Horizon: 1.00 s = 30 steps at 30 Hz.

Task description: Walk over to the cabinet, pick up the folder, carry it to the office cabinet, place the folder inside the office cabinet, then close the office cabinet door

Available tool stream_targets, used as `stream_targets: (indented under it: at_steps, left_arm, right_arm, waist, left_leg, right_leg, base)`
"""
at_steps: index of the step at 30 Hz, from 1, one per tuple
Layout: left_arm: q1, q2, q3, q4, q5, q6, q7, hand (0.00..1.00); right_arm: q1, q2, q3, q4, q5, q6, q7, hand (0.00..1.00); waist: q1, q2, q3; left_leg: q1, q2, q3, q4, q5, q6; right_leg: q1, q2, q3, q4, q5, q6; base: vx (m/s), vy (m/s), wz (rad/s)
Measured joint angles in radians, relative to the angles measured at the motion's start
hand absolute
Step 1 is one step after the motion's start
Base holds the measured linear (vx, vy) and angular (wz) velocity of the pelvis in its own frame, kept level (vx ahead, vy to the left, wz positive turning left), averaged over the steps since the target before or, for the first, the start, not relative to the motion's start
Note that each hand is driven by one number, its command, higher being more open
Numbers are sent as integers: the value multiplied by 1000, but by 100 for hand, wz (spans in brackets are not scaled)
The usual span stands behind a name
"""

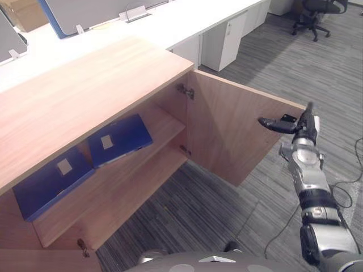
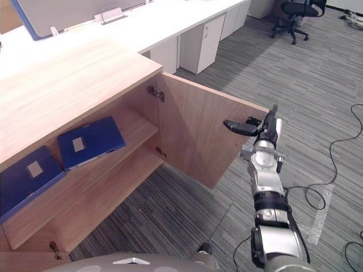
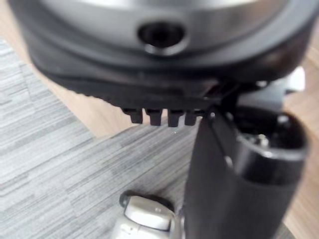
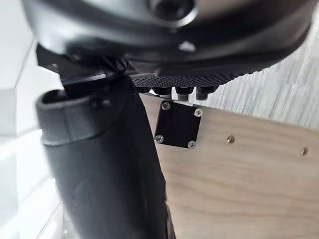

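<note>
While its fingers stand straight and its thumb juts sideways, the dark right robot hand (image 1: 305, 127) sits at the free edge of the smooth light-wood cabinet door (image 1: 227, 130), which is swung wide. Well apart to its left, a flat dark blue rectangular folder (image 1: 120, 139) with a white square label lies on the wooden shelf (image 1: 164, 122) inside, just beside a second blue folder (image 1: 48, 181). The left robot hand (image 3: 239, 174) hangs relaxed over ribbed grey carpet (image 3: 60, 164).

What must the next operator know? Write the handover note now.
Right hand: open, at the open door's free edge, thumb across its inner face.
Left hand: idle, low over the floor, holding nothing.
Folders: two blue ones lie on the cabinet's shelf, neither held.
Done: folder is inside.
Left: swing the door shut.
</note>
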Motion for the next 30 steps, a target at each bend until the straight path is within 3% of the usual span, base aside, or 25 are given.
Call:
stream_targets:
  at_steps: [5, 14, 17, 18, 21, 24, 25, 30]
  left_arm:
    - [0, 6, 0, 0, 0, -6, -10, 100]
    - [-2, 27, -1, 1, -5, -17, -11, 100]
    - [-2, 33, -2, 1, -5, -17, -16, 100]
    - [-2, 36, -2, 1, -5, -17, -24, 100]
    - [-9, 55, 1, 5, 0, -18, -55, 100]
    - [-18, 77, 30, 21, 20, -25, -83, 100]
    - [-23, 86, 40, 27, 44, -34, -86, 100]
    - [-61, 108, 53, 46, 93, -40, -97, 100]
  right_arm:
    - [-36, -52, 76, 79, 37, -30, 29, 100]
    - [-127, -109, 201, 200, 128, -33, 77, 100]
    - [-127, -163, 302, 197, 158, -32, 109, 100]
    - [-127, -222, 409, 187, 190, -30, 135, 100]
    - [-126, -486, 721, 20, 245, 37, 252, 100]
    - [-116, -679, 877, -235, 252, 79, 429, 100]
    - [-108, -709, 890, -324, 252, 81, 503, 100]
    - [-36, -753, 894, -626, 256, 74, 677, 100]
  waist:
    - [-5, -3, 2]
    - [-5, -3, 5]
    - [-7, -5, 6]
    - [-11, -6, 7]
    - [-17, -11, 10]
    - [-28, -21, 6]
    - [-34, -31, 6]
    - [-38, -41, 3]
  left_leg:
    - [-1, -3, -5, 1, 2, 3]
    - [-16, 15, -15, 5, 8, -6]
    - [-17, 25, -16, 5, 8, -9]
    - [-18, 30, -15, 5, 7, -12]
    - [-29, 55, -9, 27, -6, -28]
    - [-29, 90, 11, 42, -17, -45]
    - [-30, 106, 20, 42, -18, -47]
    - [-37, 137, 37, 55, -19, -48]
  right_leg:
    - [12, 6, 0, -31, 20, -1]
    - [23, 38, -6, -85, 41, -12]
    - [26, 52, -7, -99, 42, -14]
    - [26, 55, -7, -100, 42, -15]
    - [25, 78, -7, -101, 38, -29]
    - [16, 121, 9, -100, 23, -52]
    - [7, 138, 13, -97, 19, -63]
    - [-15, 173, 31, -80, 0, -83]
  base:
    - [-18, -6, -2]
    - [-60, -51, -1]
    - [-25, -68, -4]
    - [-11, -62, -5]
    - [1, -71, -7]
    - [22, -109, -27]
    - [18, -134, -31]
    - [-17, -99, -20]
